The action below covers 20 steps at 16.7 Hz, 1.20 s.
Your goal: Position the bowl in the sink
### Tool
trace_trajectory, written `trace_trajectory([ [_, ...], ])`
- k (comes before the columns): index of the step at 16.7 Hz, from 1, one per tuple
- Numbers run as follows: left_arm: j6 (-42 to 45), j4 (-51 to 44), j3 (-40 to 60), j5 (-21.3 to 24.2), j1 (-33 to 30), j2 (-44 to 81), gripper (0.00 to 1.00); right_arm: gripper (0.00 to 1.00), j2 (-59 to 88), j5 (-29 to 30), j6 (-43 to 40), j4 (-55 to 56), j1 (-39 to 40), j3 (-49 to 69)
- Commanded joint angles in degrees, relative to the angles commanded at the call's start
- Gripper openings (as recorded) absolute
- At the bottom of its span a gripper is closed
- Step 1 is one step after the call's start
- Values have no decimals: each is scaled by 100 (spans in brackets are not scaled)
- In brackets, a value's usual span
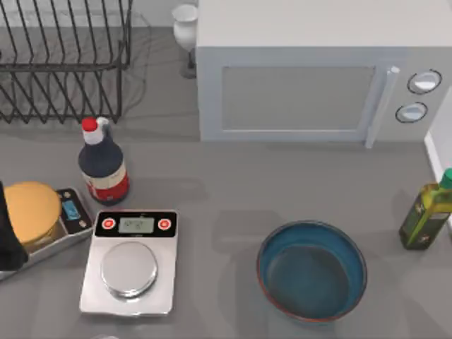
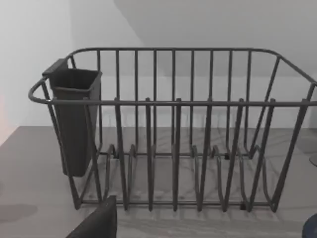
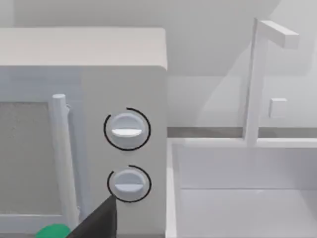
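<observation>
Teal-blue bowl point(image 1: 312, 271) sits upright and untouched on the grey counter point(image 1: 226, 191) at five o'clock, with room around it for a grasp. Olive oil bottle point(image 1: 426, 211) stands at three o'clock. Right of the microwave point(image 1: 311, 70), the white sink point(image 3: 242, 198) waits at three o'clock. Whether either gripper is wide or narrow cannot be told.

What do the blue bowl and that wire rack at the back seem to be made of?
The bowl looks like glazed ceramic: a glossy teal inside with soft reflections and a reddish-brown rim like bare clay, though this is a rendered scene. The dish rack looks like dark coated metal wire: thin, evenly bent rods with a dull finish.
</observation>
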Motion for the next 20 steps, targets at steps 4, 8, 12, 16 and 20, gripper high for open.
trace_trajectory([
  [4,0,0,0,0,0,0,100,100,188,-6,94,-178,98,186],
  [8,0,0,0,0,0,0,100,100,1286,-11,573,-1095,571,1200],
  [12,0,0,0,0,0,0,100,100,3302,-1,1281,-2514,1261,2681],
  [16,0,0,0,0,0,0,100,100,5669,4,2051,-4103,2017,4237],
  [20,0,0,0,0,0,0,100,100,7546,-3,2748,-5496,2699,5655],
])
